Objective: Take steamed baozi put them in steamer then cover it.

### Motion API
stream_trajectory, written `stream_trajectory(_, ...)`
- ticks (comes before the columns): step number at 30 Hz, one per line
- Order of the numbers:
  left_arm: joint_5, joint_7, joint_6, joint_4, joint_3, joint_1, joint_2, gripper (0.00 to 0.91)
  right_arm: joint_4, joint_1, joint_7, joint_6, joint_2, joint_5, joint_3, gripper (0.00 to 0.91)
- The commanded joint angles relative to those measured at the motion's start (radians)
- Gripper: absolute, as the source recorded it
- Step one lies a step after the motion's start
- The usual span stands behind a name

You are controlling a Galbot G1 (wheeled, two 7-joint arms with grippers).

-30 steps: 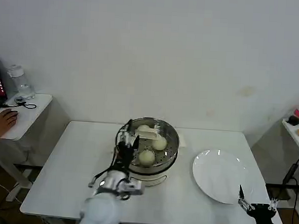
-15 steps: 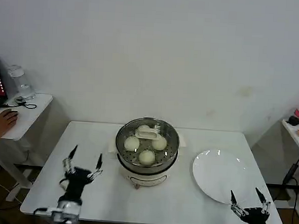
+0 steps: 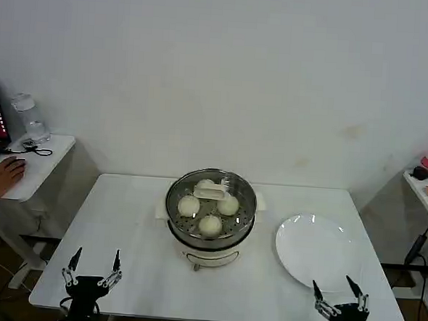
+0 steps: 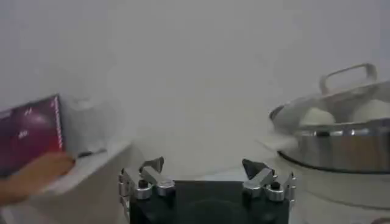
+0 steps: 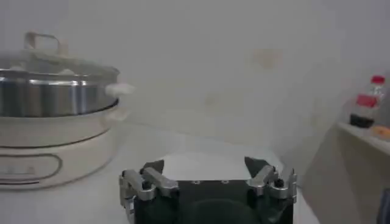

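Stainless-steel steamer [image 3: 210, 217] is sitting at the centre of the bench [image 3: 123, 228], holding four steamed baozi [image 3: 210, 225] under the glass cover [image 3: 212, 198]. Since the earlier frames, the left claw [image 3: 91, 269] is pulling back from the pot to the lower left, spread and gripping nothing. Right claw [image 3: 336, 288] is moving left, spread, at lower right, beside the white plate [image 3: 317, 250]. Left wrist view is showing the cover handle [image 4: 347, 77] side-on.
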Motion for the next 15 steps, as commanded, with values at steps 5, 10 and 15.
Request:
stream_trajectory(5,-0.092,0.004,-0.051,0.017,-0.017,0.07,-0.006,0.907,0.014,-0.024,0.009,-0.022,-0.01,0.021,-0.048,0.907)
stream_trajectory(10,-0.091,-0.001,-0.043,0.011,-0.011,0.074,-0.011,0.907,0.014,-0.029,0.005,-0.027,-0.014,0.024,-0.059,0.907)
stream_trajectory(15,-0.101,-0.006,-0.019,0.015,0.001,0.074,-0.022,0.907,0.01,-0.032,0.019,-0.04,-0.049,0.062,-0.08,0.907)
